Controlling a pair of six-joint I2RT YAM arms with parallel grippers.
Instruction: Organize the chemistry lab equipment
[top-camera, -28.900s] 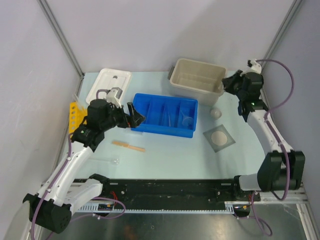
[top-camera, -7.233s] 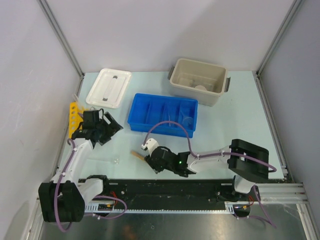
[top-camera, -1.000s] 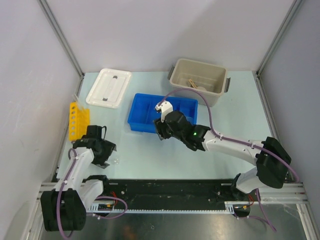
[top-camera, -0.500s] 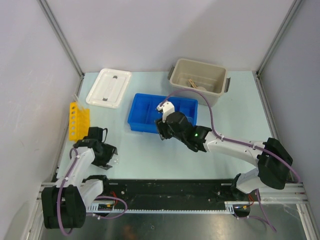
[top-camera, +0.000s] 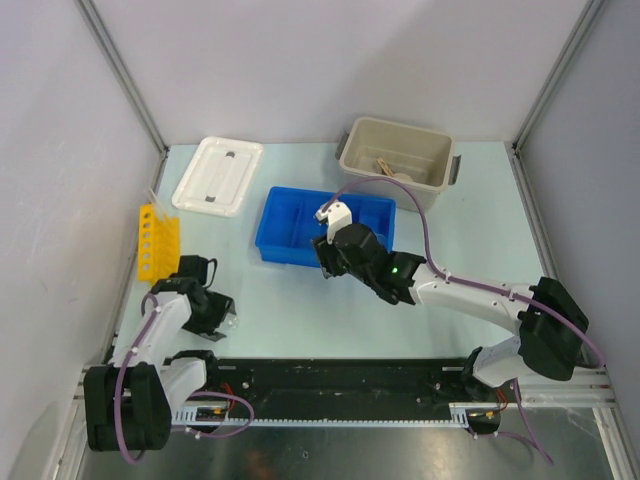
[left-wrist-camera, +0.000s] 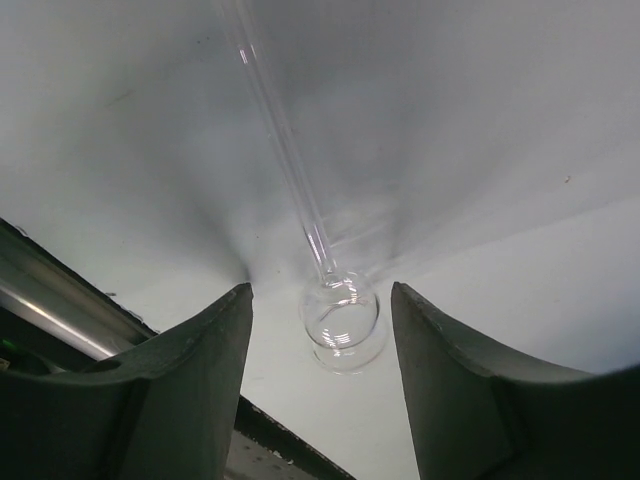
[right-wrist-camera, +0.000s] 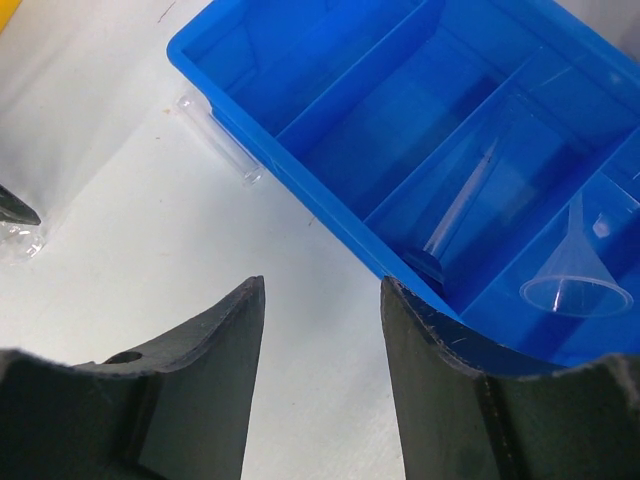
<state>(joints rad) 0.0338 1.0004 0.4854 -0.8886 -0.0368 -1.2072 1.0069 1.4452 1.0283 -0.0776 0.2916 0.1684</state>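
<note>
Since a few seconds ago my right tool (right-wrist-camera: 320, 290) has left the near bench for the front left corner of the blue tray (right-wrist-camera: 335, 220), and the wooden stick (top-camera: 385, 165) now lies in the beige tub (top-camera: 350, 150). My left tool (left-wrist-camera: 320, 305) has come away from the blue tray's left end to the near left of the bench.

The left fingers are spread, one on each side of the long-stemmed glass bulb (left-wrist-camera: 340, 322). It lies flat on the bench with its stem pointing away, and nothing is pinched yet. I judge that I straddle the bulb because the stem is thin and would roll.

The right fingers are spread too and hold nothing. They hover near a short clear tube (right-wrist-camera: 222, 140) lying on the bench against the tray's outer wall, probably my next pick. Inside the tray, a glass tube (right-wrist-camera: 460, 205) and a clear funnel (right-wrist-camera: 575, 292) sit in separate compartments.

I can read no label, brand or writing anywhere.
</note>
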